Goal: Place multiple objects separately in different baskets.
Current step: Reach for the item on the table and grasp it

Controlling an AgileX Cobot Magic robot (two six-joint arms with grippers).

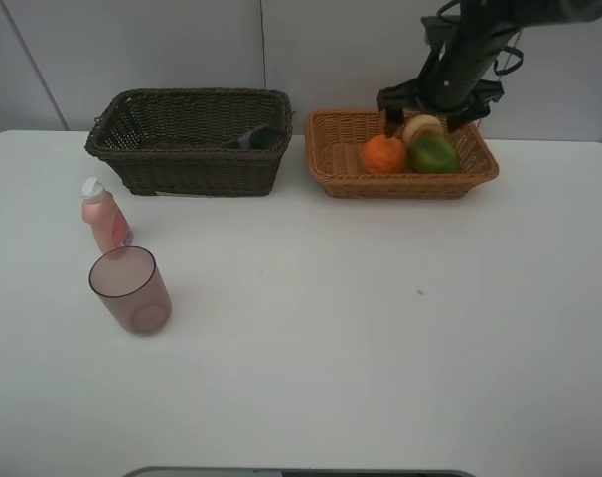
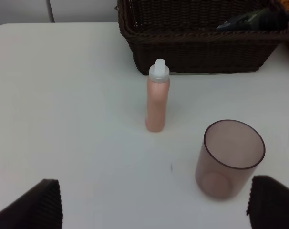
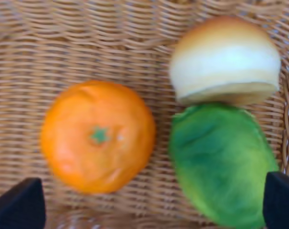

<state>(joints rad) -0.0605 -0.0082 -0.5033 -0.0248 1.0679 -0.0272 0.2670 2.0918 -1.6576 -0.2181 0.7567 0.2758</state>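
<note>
Peach, orange, green fruit lying beneath right claw, claw spread wide, empty

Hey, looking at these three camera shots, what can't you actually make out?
- Dark object in the basket: in the exterior high and left wrist views, the wall of the dark basket hides part of it.
- Left end effector: only two fingertips show, cut off by the left wrist frame; absent from exterior high.
- Right end effector: in exterior high, its arm hides whether it touches the peach-like fruit.
</note>
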